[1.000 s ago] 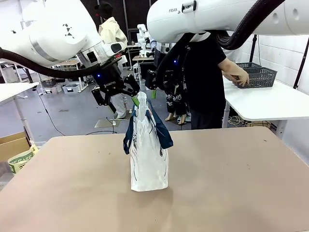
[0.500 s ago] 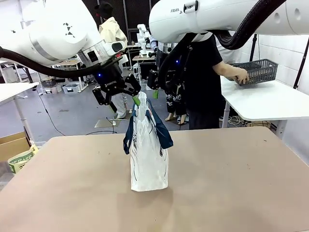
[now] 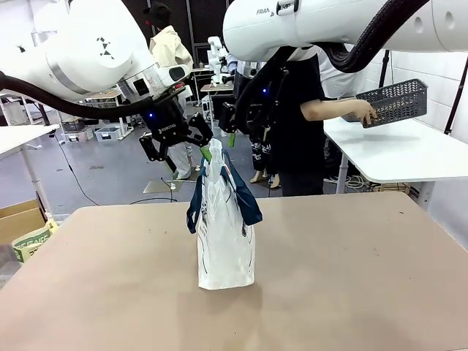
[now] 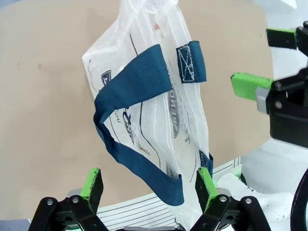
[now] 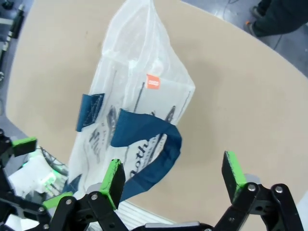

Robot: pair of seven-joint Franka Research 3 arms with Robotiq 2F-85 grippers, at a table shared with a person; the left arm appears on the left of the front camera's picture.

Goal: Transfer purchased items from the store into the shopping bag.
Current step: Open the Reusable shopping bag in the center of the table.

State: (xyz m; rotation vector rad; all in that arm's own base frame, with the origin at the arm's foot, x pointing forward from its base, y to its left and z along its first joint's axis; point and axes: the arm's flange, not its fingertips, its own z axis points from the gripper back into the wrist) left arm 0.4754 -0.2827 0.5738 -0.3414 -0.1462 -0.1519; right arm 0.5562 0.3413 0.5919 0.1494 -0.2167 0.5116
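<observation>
The shopping bag point(image 3: 224, 234) stands upright mid-tabletop point(image 3: 351, 278). Left tool point(image 3: 186, 155) and right tool point(image 3: 245, 135) hang wide open and empty by its top, at 10 and 1 o'clock. Far off at 2 o'clock, a person's hand point(image 3: 363, 113) holds a basket point(image 3: 395, 101) tilted.

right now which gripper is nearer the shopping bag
Left. The left gripper is beside the shopping bag's top edge; the right gripper hovers a little higher on the other side, both open.

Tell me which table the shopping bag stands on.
The brown table in front; the white table at right stands farther off, beside the person holding the basket.
</observation>
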